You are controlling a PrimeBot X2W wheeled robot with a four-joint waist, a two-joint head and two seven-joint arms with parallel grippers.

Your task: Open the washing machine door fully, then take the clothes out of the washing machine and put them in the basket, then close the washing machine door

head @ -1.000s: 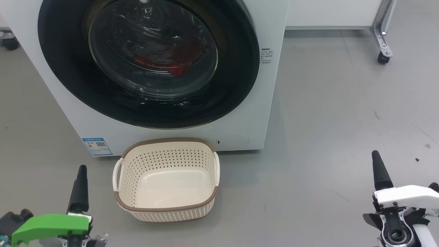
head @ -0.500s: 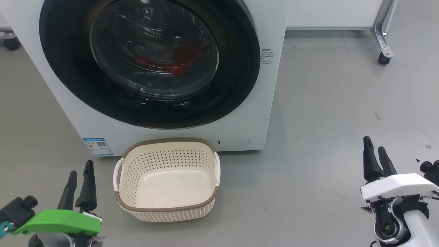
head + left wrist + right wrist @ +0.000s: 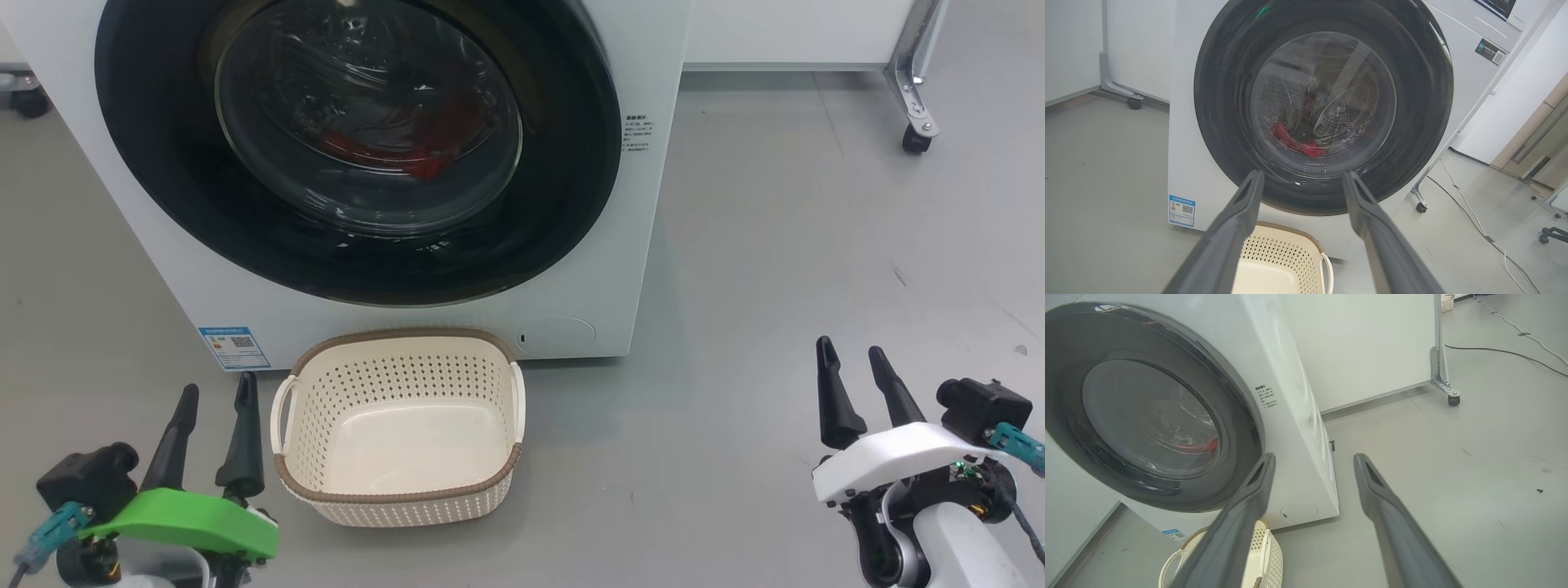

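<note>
The white washing machine [image 3: 645,245] stands ahead with its round glossy black door [image 3: 571,204] closed. Red clothes [image 3: 392,151] show through the glass window, low in the drum, and appear again as clothes [image 3: 1298,141] in the left wrist view. The cream basket [image 3: 400,333] sits empty on the floor right against the machine's front, under the door. My left gripper [image 3: 217,385] hovers open just left of the basket. My right gripper [image 3: 849,349] is open over bare floor, well to the right of the machine. Both wrist views show spread fingers: left gripper [image 3: 1302,174], right gripper [image 3: 1314,456].
A metal frame leg with a caster [image 3: 914,106] stands at the back right, beside a white panel. Another caster [image 3: 24,102] is at the far left. A cable [image 3: 1474,220] runs along the floor right of the machine. Grey floor spreads to the right.
Both wrists have rolled, so two fingers show on each gripper instead of one. The left gripper has shifted right toward the basket; the right gripper has shifted left.
</note>
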